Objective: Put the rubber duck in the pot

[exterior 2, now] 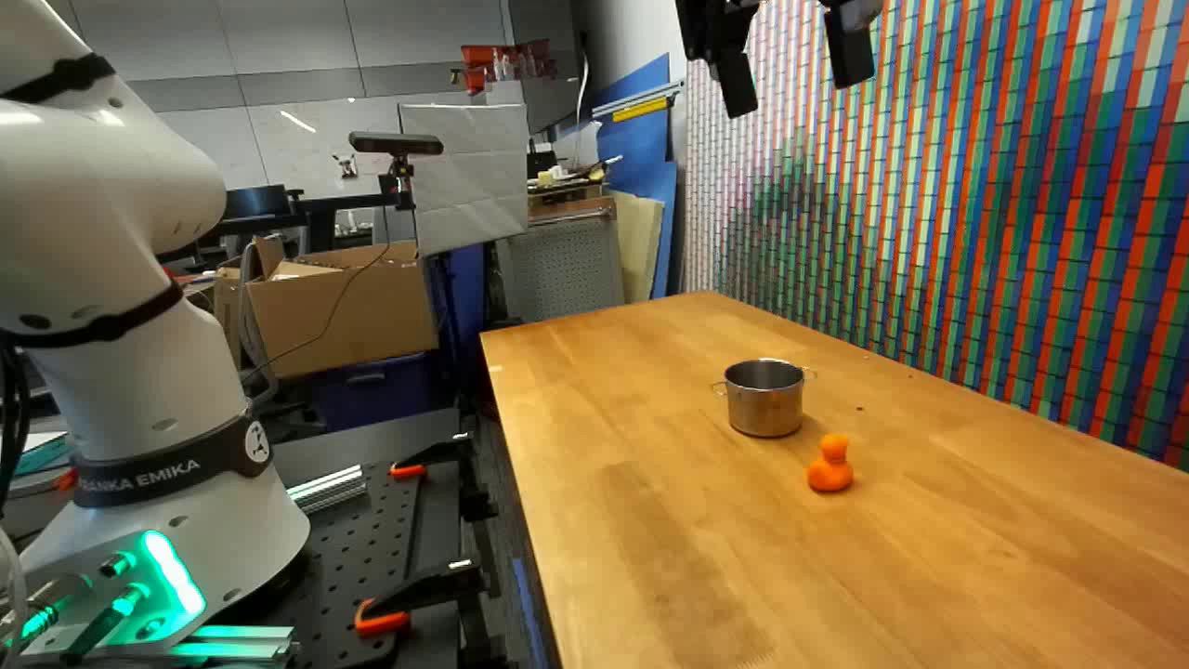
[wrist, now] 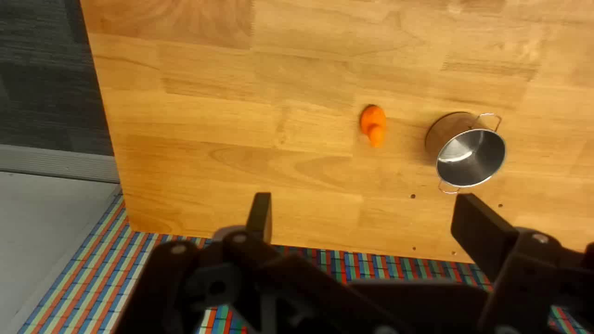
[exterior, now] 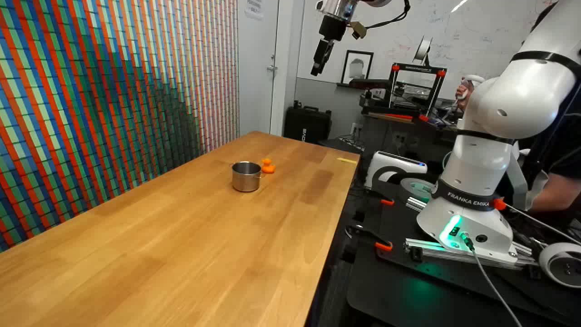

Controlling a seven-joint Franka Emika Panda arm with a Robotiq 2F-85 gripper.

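The rubber duck [exterior 2: 829, 472] is a small orange toy standing upright on the wooden table. It also shows in an exterior view [exterior: 268, 168] and in the wrist view [wrist: 373, 124]. The pot [exterior 2: 764, 409] is a short shiny metal cylinder with two thin wire handles, upright beside the duck and apart from it. It also shows in an exterior view [exterior: 246, 178] and in the wrist view [wrist: 471, 157], where its visible inside holds nothing. My gripper [wrist: 364, 198] is open with nothing between its fingers. It hangs high above the table in both exterior views [exterior 2: 796, 91] [exterior: 317, 68].
The wooden table [exterior: 190, 245] runs along a colourful striped wall [exterior: 113, 100]. The robot base [exterior: 467, 222] stands beside the table's long edge, with orange-tipped clamps [exterior 2: 383, 621] nearby. A small yellow strip [exterior: 347, 160] lies near a table corner.
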